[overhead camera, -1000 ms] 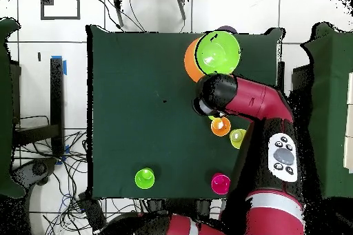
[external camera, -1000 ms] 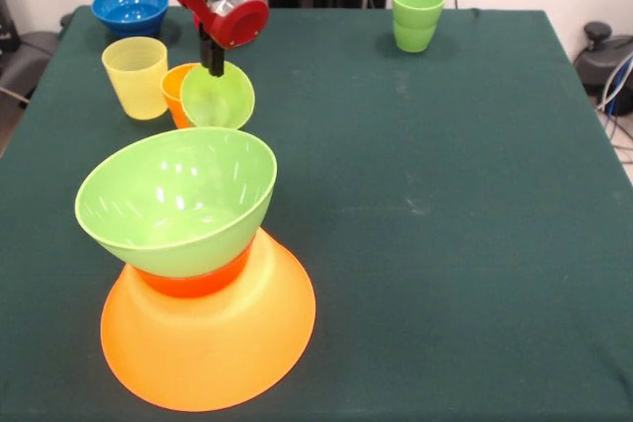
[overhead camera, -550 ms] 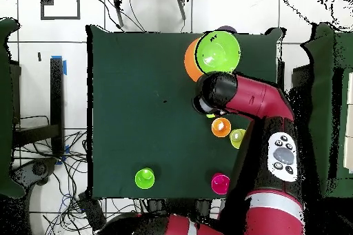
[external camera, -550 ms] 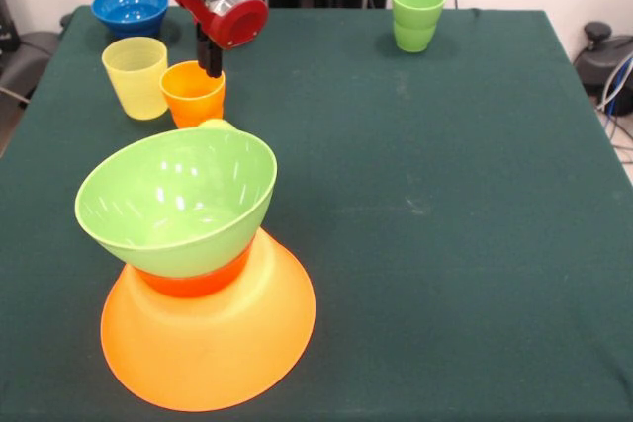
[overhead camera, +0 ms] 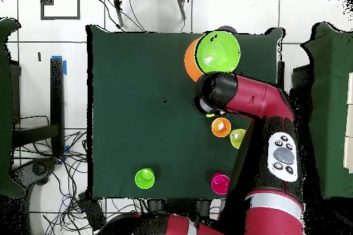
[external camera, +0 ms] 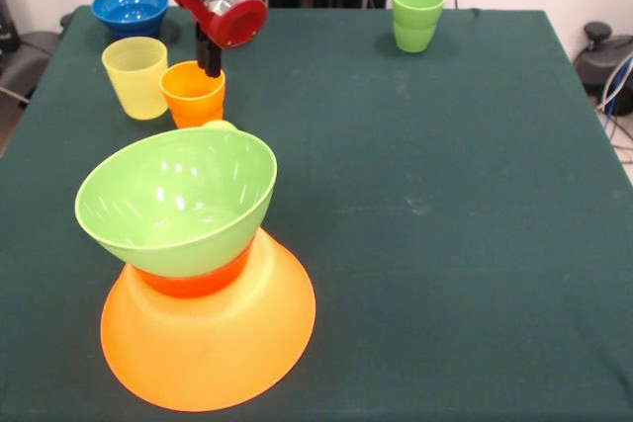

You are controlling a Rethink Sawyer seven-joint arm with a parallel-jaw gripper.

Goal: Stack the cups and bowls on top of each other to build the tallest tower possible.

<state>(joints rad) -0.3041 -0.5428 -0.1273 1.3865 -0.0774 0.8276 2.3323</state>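
While the tower (external camera: 198,274) counts only three bowls at the desk's (external camera: 445,244) near edge, four cups and a blue bowl (external camera: 131,9) wait loose, and the gripper is closed and empty.

Dark green tablecloth (external camera: 445,195) covers table; cables (overhead camera: 58,170) tangled on white tiled floor (overhead camera: 158,1).
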